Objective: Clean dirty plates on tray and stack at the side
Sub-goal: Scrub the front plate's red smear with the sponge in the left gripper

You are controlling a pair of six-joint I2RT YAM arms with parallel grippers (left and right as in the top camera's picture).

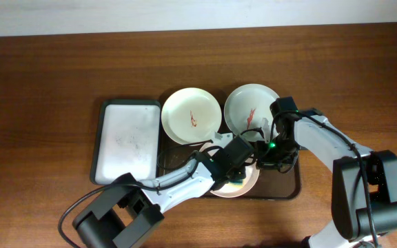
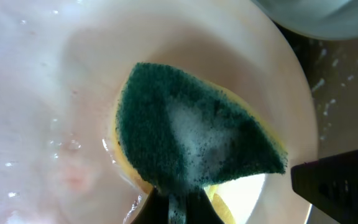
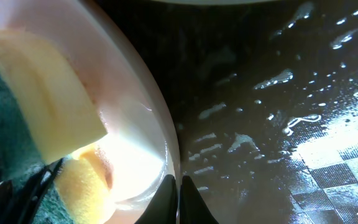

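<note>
On the dark brown tray (image 1: 289, 187) lie three plates. A white plate (image 1: 191, 115) and a pale mint plate (image 1: 250, 109), each with a red smear, sit at its far side. The third, white plate (image 1: 248, 186) is at the near side. My left gripper (image 1: 236, 172) is shut on a green and yellow sponge (image 2: 191, 143) and presses it onto this wet plate (image 2: 42, 93), where a faint pink smear shows. My right gripper (image 3: 179, 194) is shut on that plate's rim (image 3: 157, 124), beside the sponge (image 3: 48, 106).
A smaller black-rimmed tray with a white inside (image 1: 126, 141) lies left of the brown tray on the wooden table (image 1: 40, 89). The brown tray's base (image 3: 291, 93) is wet with drops and foam.
</note>
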